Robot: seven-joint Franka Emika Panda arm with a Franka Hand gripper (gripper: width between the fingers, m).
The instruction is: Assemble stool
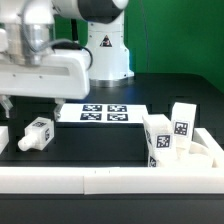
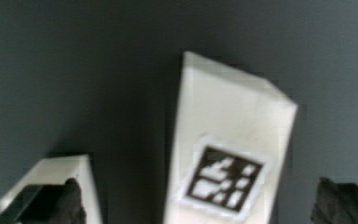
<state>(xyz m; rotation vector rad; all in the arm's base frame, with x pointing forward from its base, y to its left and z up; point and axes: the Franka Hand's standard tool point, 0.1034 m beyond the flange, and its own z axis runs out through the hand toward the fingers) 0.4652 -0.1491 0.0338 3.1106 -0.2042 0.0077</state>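
Observation:
A white stool leg (image 1: 38, 131) with a black-and-white tag lies on the black table at the exterior view's left. My gripper (image 1: 10, 104) hangs just above it, partly cut off by the frame edge. In the wrist view the same leg (image 2: 229, 140) lies lengthwise between my fingertips (image 2: 48, 198), tag towards the camera. The jaws stand apart on either side of it with a gap on each side, so my gripper (image 2: 202, 205) is open and holds nothing. Further white tagged stool parts (image 1: 168, 135) cluster at the exterior view's right. I cannot make out the round seat among them.
The marker board (image 1: 103, 112) lies flat at the middle back of the table. White border rails (image 1: 110, 181) run along the front and the right side. The robot's white base (image 1: 103, 45) stands behind the marker board.

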